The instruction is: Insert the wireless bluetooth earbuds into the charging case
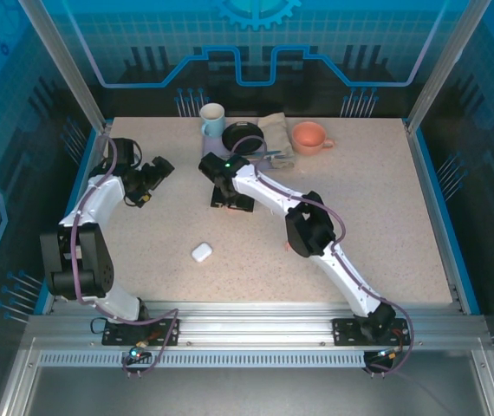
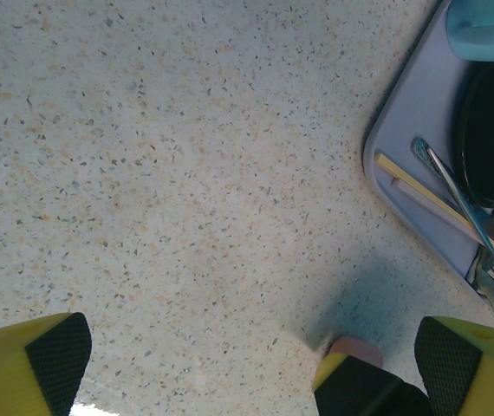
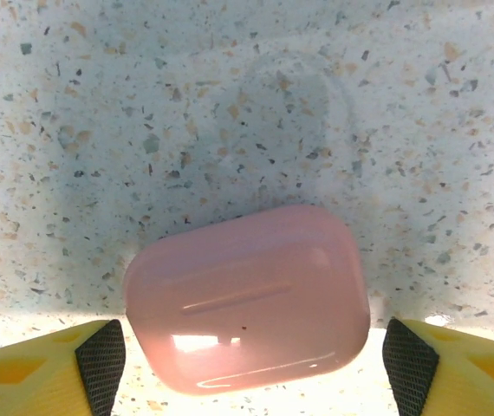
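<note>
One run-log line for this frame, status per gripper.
right gripper: open, straddling pink case | left gripper: open, over tabletop | white case: lying apart, untouched

Two charging cases lying on the speckled tabletop.
The pink charging case is a glossy, rounded pebble, lid shut, lying flat with its long side slightly tilted across the right wrist view. The white charging case lies flat well apart from it, left of middle and toward the table's near side; it is too small to show detail.
</note>
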